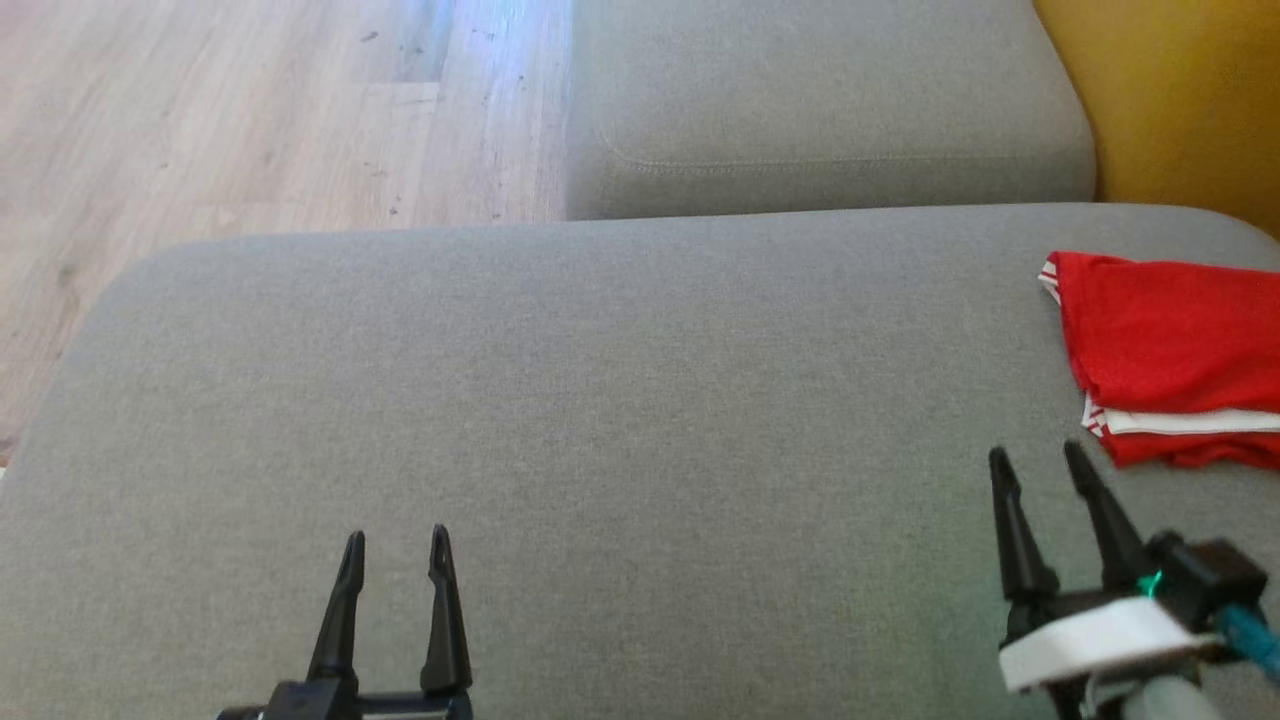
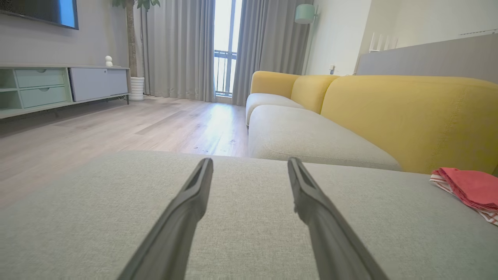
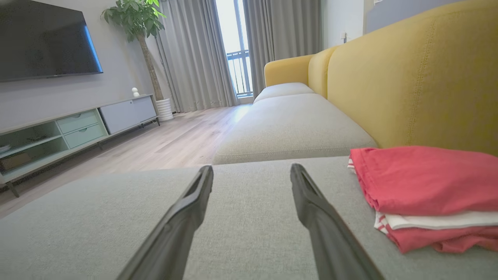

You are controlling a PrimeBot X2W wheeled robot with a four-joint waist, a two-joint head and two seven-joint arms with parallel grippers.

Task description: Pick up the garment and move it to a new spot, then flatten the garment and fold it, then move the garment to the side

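Observation:
A folded red garment (image 1: 1170,350) with white striped trim lies at the right edge of the grey sofa cushion (image 1: 600,400). In the right wrist view the garment (image 3: 428,190) sits just right of my fingers, and in the left wrist view the garment (image 2: 470,188) is far off to the right. My right gripper (image 1: 1040,460) is open, low on the cushion, a little left of and below the garment, holding nothing. My left gripper (image 1: 395,540) is open at the lower left over bare cushion, far from the garment.
A second grey seat cushion (image 1: 820,100) adjoins at the top. The yellow sofa back (image 1: 1180,100) rises at the upper right, behind the garment. Wooden floor (image 1: 250,120) lies beyond the cushion's left and far edges. A TV cabinet (image 3: 78,128) and a potted plant (image 3: 136,15) stand across the room.

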